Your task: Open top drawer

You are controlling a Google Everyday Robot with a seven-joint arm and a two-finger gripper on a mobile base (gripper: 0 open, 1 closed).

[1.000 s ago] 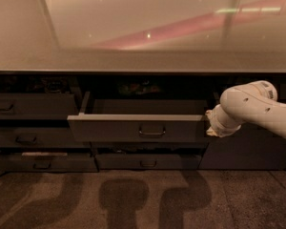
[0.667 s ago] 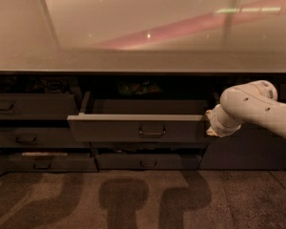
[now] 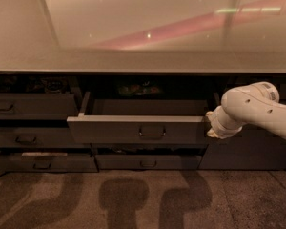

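Top drawer (image 3: pixel 133 130) pulled out, just below the countertop's (image 3: pixel 133 61) middle.
Its front stands forward of the countertop edge, lighter inner tray showing, loop handle (image 3: pixel 152 132) centred. Gripper (image 3: pixel 212 128) sits below the countertop's right part, at the drawer front's right end, on a white arm (image 3: pixel 250 109); its grip state cannot be told.

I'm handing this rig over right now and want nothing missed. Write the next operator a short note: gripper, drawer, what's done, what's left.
Gripper: at the right end of the top drawer's front, with the arm reaching in from the right. It is not at the handle.
Top drawer: pulled well out of the cabinet, with the inside of its tray showing behind the front.
Done: the drawer is open.
Left: probably only drawing the arm back. Pull the drawer further if it must come out fully.
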